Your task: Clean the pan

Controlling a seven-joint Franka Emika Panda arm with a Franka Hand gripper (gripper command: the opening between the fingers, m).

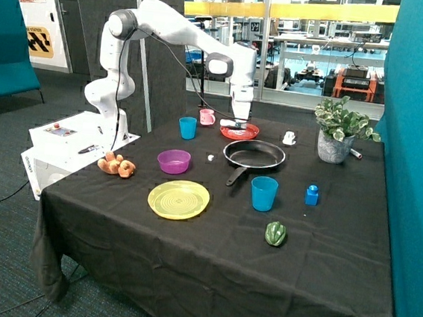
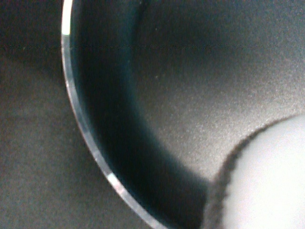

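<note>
The pan (image 1: 254,154) is black and round with a metallic rim. It sits mid-table with its long handle (image 1: 235,176) pointing toward the front. My gripper (image 1: 237,122) hangs low above the pan, near its left rim. The wrist view shows the pan's dark inner floor (image 2: 214,86) and its shiny rim (image 2: 78,124) very close. A blurred white rounded thing with a dark edge (image 2: 267,181) fills one corner; I cannot tell what it is.
Around the pan stand a blue cup (image 1: 263,193), a second blue cup (image 1: 187,128), a pink mug (image 1: 207,117), a purple bowl (image 1: 174,161), a yellow-green plate (image 1: 179,199), a green pepper (image 1: 275,233), a potted plant (image 1: 336,144) and a small white cup (image 1: 289,138).
</note>
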